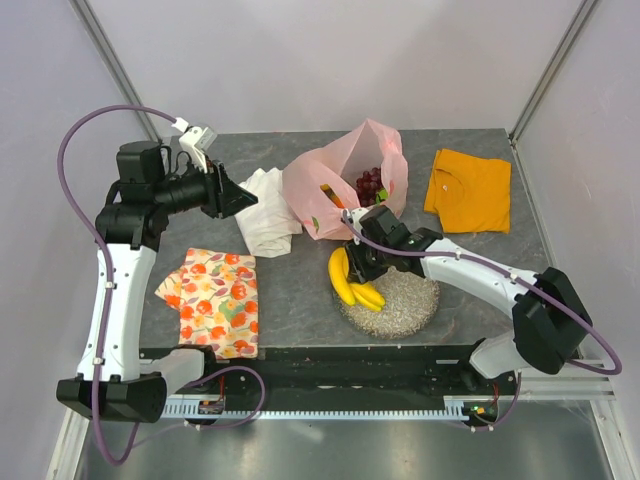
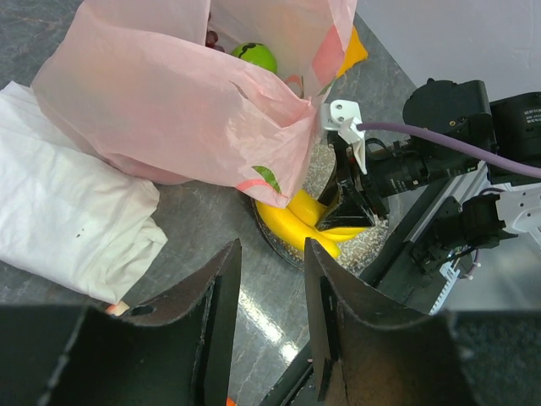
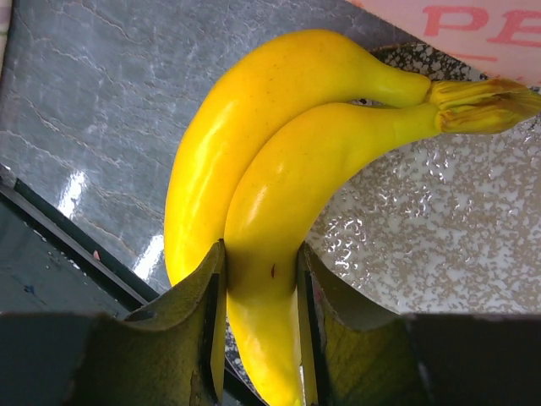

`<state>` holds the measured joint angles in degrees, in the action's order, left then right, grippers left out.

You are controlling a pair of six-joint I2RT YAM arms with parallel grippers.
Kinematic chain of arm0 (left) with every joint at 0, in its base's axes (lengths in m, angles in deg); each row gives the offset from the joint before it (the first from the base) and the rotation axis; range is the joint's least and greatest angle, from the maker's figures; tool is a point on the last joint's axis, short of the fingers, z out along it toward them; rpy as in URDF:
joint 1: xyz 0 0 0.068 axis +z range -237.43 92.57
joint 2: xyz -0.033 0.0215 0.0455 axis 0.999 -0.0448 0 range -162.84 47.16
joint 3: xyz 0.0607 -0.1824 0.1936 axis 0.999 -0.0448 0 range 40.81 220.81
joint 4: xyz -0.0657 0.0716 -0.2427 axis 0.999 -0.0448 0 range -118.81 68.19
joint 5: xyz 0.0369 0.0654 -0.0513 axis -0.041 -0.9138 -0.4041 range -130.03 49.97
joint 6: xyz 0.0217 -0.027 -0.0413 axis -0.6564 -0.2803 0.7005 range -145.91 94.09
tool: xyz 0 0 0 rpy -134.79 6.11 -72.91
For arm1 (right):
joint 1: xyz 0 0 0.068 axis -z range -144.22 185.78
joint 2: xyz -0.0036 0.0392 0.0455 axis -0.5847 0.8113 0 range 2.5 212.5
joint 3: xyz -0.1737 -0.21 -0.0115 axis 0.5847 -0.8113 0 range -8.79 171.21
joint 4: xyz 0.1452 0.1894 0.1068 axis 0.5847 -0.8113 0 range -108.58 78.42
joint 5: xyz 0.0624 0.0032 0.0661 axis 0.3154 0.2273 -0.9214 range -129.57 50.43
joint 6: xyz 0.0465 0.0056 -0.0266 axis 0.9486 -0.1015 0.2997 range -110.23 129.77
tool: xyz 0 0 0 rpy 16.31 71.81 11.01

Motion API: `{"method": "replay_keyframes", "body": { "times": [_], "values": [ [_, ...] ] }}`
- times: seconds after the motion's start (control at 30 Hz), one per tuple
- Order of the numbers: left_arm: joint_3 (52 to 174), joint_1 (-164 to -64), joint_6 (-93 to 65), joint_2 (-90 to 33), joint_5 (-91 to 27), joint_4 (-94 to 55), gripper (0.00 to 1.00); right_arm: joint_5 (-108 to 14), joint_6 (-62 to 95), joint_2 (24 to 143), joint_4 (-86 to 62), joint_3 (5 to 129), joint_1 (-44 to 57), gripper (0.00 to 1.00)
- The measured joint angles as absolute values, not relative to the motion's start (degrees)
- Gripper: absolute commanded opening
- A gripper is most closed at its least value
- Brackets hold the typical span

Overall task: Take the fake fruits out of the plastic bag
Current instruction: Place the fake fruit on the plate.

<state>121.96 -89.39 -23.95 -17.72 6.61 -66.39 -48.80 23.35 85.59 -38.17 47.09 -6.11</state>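
The pink plastic bag [image 1: 335,175] stands open at the table's middle back. Inside it I see dark purple grapes [image 1: 370,185] and a green round fruit [image 1: 382,196]. Another fruit, yellow-orange, is partly hidden. My right gripper [image 1: 362,262] is shut on a yellow banana bunch [image 1: 350,282] at the left rim of the glittery silver dish [image 1: 410,300]. The right wrist view shows its jaws [image 3: 260,254] clamping one banana [image 3: 279,152]. My left gripper [image 1: 238,197] is open and empty, left of the bag. Its wrist view [image 2: 272,254] looks at the bag [image 2: 186,110], green fruit [image 2: 255,56] and bananas [image 2: 300,222].
A crumpled white cloth [image 1: 268,212] lies against the bag's left side. A fruit-patterned cloth [image 1: 212,300] lies front left. An orange shirt [image 1: 468,188] lies back right. The dish [image 3: 423,228] sits just in front of the bag.
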Motion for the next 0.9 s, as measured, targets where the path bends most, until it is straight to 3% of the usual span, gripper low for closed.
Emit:
{"method": "replay_keyframes", "body": {
  "times": [0.17,0.47,0.67,0.9],
  "values": [
    [121.96,-89.37,-23.95,-17.72,6.61,-66.37,0.43,-49.22,25.08,86.36,-37.91,47.53,-6.11,0.34],
    [121.96,-88.97,-23.97,-17.81,6.61,-66.39,0.44,-50.59,27.66,86.73,-37.93,47.53,-6.24,0.71],
    [122.24,-88.78,-23.80,-19.86,6.61,-66.50,0.48,-51.49,28.27,86.99,-40.64,48.12,-6.37,0.88],
    [126.96,-90.09,-22.77,-23.93,6.47,-66.45,0.57,-56.25,14.92,85.22,-54.52,64.79,-6.24,0.83]
  ]
}}
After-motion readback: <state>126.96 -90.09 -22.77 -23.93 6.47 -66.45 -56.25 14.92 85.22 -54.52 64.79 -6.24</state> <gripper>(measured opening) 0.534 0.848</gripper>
